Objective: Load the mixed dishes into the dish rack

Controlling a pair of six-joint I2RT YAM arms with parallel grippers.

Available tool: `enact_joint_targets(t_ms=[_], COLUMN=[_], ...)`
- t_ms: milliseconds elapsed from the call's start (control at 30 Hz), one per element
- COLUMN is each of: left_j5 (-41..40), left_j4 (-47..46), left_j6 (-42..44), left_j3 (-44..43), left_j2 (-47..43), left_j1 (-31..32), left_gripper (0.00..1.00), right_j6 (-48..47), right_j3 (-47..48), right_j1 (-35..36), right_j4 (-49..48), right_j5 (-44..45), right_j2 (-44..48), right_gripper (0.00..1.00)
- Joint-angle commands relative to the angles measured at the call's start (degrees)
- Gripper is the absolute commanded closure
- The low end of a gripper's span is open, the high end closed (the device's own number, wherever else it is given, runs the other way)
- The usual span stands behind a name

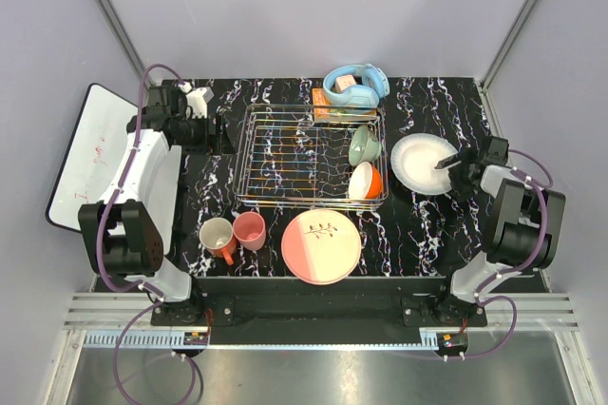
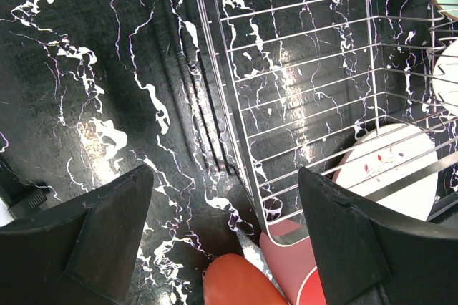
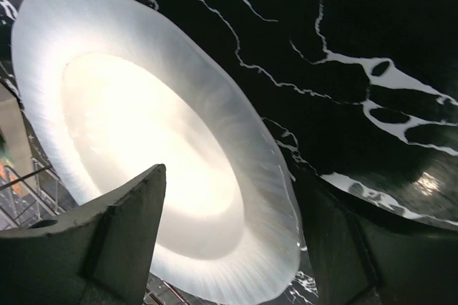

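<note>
The dish rack [image 1: 285, 158] stands mid-table, with the pale green bowl [image 1: 363, 145] and the orange-outside bowl [image 1: 366, 181] on edge at its right end. Right of it lies the white plate [image 1: 423, 163] [image 3: 136, 119]. My right gripper [image 1: 452, 165] [image 3: 232, 176] is open astride the plate's right rim, one finger over the plate and one outside it. My left gripper [image 1: 220, 134] [image 2: 225, 172] hangs open and holds nothing, over the table by the rack's [image 2: 300, 69] left edge. The pink-and-cream plate [image 1: 321, 245] [image 2: 390, 169], the salmon cup [image 1: 250, 230] [image 2: 286, 262] and the cream mug [image 1: 218, 237] sit in front of the rack.
Light blue headphones [image 1: 356, 85] rest on an orange box behind the rack. A white board [image 1: 85, 153] leans off the table's left side. Grey walls close in the back and both sides.
</note>
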State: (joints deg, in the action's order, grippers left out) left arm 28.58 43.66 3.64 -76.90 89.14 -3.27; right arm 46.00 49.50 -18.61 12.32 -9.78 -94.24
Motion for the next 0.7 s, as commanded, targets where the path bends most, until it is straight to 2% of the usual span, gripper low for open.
enact_joint_targets(t_ms=[0, 100, 233, 400, 500, 533, 633, 667], left_j5=[0.1, -0.5, -1.2, -3.3, -4.1, -4.3, -4.5, -4.5], left_j4=[-1.3, -1.3, -1.3, -1.7, -1.7, -1.7, -1.7, -1.6], left_j6=[0.6, 0.7, 1.0, 1.7, 2.2, 2.3, 2.6, 2.5], left_j3=[-2.1, -2.3, -2.3, -2.2, -2.2, -2.2, -2.3, -2.4], left_j2=[-1.1, -1.2, -1.0, 1.3, 3.4, 4.1, 4.8, 4.9], left_j1=[-0.3, -0.3, -0.2, -0.2, -0.2, -0.3, -0.2, -0.3], left_gripper=[0.14, 0.14, 0.14, 0.14, 0.15, 0.15, 0.15, 0.15], right_j6=[1.1, 2.0, 2.6, 2.0, 1.4, 1.0, -0.2, -0.4], right_j3=[-3.5, -4.0, -4.1, -4.2, -4.5, -4.7, -4.7, -4.6], right_j1=[0.0, 0.0, 0.0, 0.0, 0.0, 0.0, 0.0, 0.0], right_j4=[-0.6, -0.7, -0.1, 0.6, 1.1, 1.4, 1.9, 2.1], right_j5=[1.3, 1.9, 2.5, 2.7, 3.5, 3.7, 3.9, 3.9], right_j2=[-4.5, -5.0, -4.7, -4.1, -3.2, -2.8, -1.8, -1.6], right_gripper=[0.23, 0.29, 0.31, 0.38, 0.52, 0.64, 0.85, 0.85])
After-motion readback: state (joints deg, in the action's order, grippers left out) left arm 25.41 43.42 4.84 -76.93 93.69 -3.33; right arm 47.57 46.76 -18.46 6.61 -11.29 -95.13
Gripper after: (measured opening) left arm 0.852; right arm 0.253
